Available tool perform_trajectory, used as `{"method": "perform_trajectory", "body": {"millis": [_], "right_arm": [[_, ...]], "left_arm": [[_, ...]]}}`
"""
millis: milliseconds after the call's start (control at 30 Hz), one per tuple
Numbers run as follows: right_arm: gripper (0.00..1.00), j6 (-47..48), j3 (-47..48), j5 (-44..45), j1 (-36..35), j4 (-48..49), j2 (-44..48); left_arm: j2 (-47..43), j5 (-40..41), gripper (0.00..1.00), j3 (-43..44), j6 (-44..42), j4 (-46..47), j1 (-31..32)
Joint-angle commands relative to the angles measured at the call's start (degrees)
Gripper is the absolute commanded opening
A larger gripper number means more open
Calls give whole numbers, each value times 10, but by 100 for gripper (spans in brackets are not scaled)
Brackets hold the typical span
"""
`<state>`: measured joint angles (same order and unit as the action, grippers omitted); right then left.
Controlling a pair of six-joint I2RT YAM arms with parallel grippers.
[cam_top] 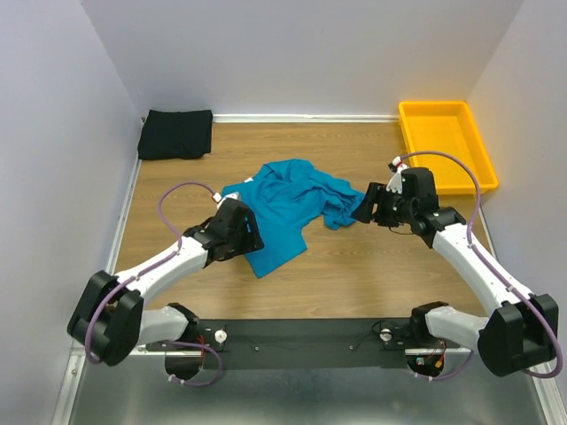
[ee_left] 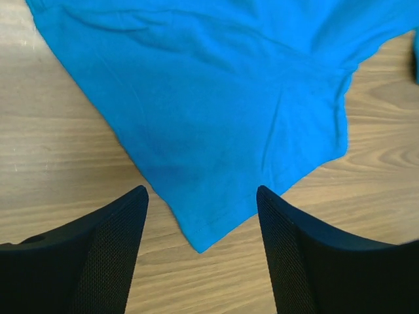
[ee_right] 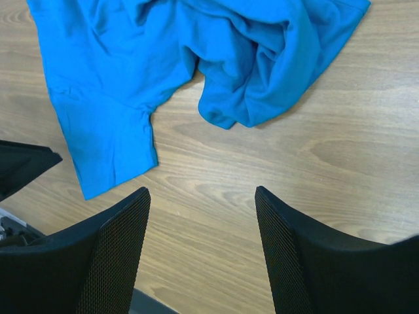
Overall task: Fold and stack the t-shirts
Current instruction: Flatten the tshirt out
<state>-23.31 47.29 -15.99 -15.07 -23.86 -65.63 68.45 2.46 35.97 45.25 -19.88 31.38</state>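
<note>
I am holding my left claw (ee_left: 203, 191) spread over the near corner of the teal-blue t-shirt (ee_left: 216, 98). The pointed hem corner is lying flat on the wooden table (ee_left: 59, 157), right between my two fingers (ee_left: 111, 255). Each finger is sitting just beside a cloth edge. I cannot tell if either one is touching it, and nothing is being pinched.

I am keeping my right claw (ee_right: 203, 190) spread too, with only bare wood showing between its fingers (ee_right: 301, 261). From that wrist, the teal-blue t-shirt (ee_right: 262, 59) is lying ahead of the fingertips and apart from them, with a bunched, rolled fold at the right and a flatter flap at the left.

From above, the teal-blue t-shirt (cam_top: 288, 204) is lying crumpled near the middle of the table, between my two claws. My left claw (cam_top: 251, 241) is sitting at its near-left corner and my right claw (cam_top: 361, 211) is hanging just off its right edge.

The black t-shirt (cam_top: 175, 134) is lying in a folded block in the far left corner, well apart from both claws. The yellow tray (cam_top: 434, 105) is standing in the far right corner, behind my right arm.
</note>
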Motion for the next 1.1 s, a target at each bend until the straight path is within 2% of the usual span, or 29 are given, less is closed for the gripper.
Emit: {"method": "perform_trajectory", "body": {"millis": [0,267,567,600,733,767,900,1067], "right_arm": [[73,16,-20,-9,-4,-21,16],[73,26,-25,-13,-5,-22,10],[73,19,-27,13,-5,-19,-21],[73,18,-27,16,-5,-18,-27],[73,11,-32,12,-6,-1,-58],[73,8,-33,13,-7,6,-68],[73,-9,-31,10,-8,46,-120],[72,-35,-15,-1,-7,104,-194]], "left_arm": [[39,90,74,26,56,-31,36],[128,139,67,62,68,-60,61],[202,133,53,79,63,-65,95],[207,132,49,81,56,-63,96],[216,137,19,83,39,-67,98],[210,143,2,84,38,-69,97],[178,167,0,110,21,-96,95],[105,190,0,147,-22,-130,52]]}}
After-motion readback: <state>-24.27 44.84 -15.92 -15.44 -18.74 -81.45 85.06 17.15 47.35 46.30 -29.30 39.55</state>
